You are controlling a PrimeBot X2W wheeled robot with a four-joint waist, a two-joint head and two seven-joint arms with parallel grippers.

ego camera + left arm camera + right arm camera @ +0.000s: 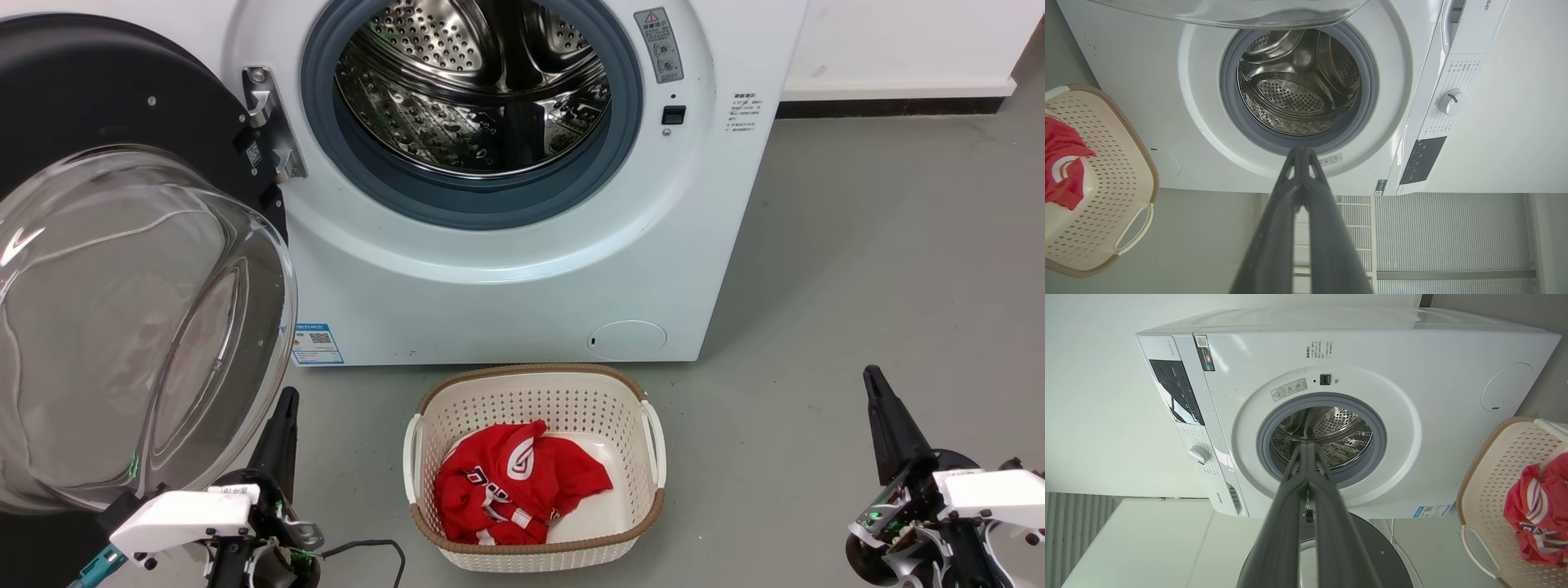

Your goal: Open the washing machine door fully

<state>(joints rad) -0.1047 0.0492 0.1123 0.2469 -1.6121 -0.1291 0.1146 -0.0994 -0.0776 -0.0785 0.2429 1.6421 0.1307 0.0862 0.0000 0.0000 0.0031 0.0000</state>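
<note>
At lower left, the left claw (286, 404) points upward, fingers together, beside the single washing machine door (98, 90), swung wide left of the drum (473, 82). The right claw (873, 380) stands likewise, closed, empty. One basket (539, 371) holds one red garment (514, 482).

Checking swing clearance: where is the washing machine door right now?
Head view: the washing machine door stands open at far left, hinged beside the steel drum, with the left hand at its lower right edge.
</note>
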